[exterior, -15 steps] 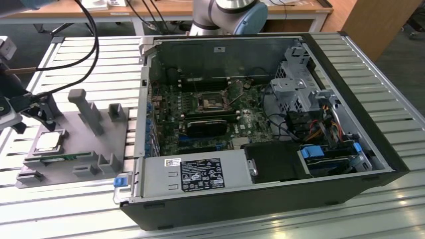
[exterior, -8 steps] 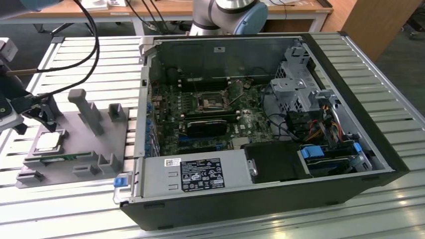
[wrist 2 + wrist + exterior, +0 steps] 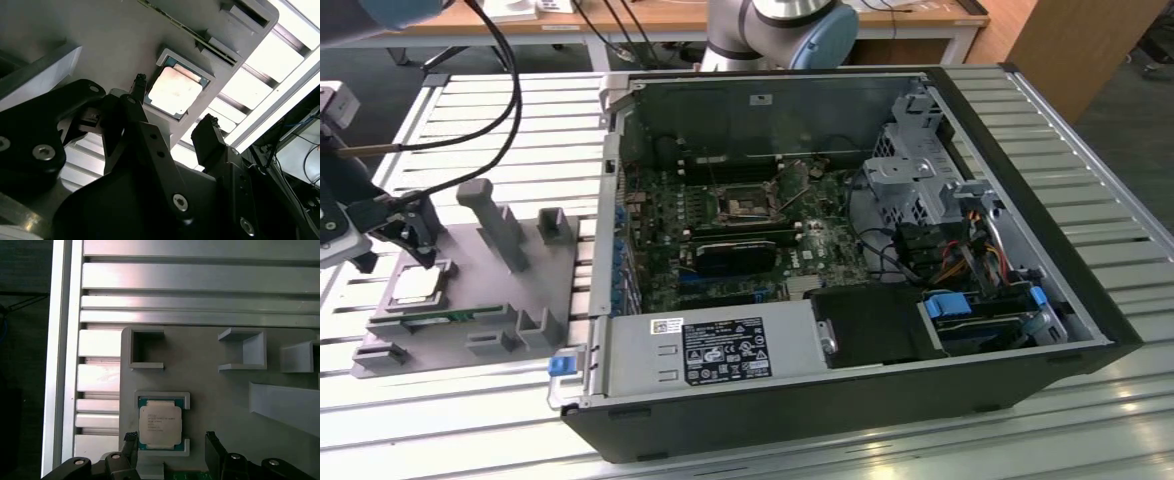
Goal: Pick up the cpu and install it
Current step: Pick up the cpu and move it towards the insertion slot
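Two fingers (image 3: pixel 131 441) of your gripper (image 3: pixel 416 250) stand spread apart at the far left of the exterior view, holding nothing. Both wrist views show the cpu (image 3: pixel 159 425) between the open jaws, lying flat in its pocket on the grey holder (image 3: pixel 480 285). Further right, the opened computer case (image 3: pixel 761 110) shows the motherboard socket (image 3: pixel 747 207).

Shiny metal-topped cpu (image 3: pixel 159 426) on matt grey plastic holder (image 3: pixel 225 390), ribbed satin-metal table (image 3: pixel 200 280), matt black gripper (image 3: pixel 170 436)
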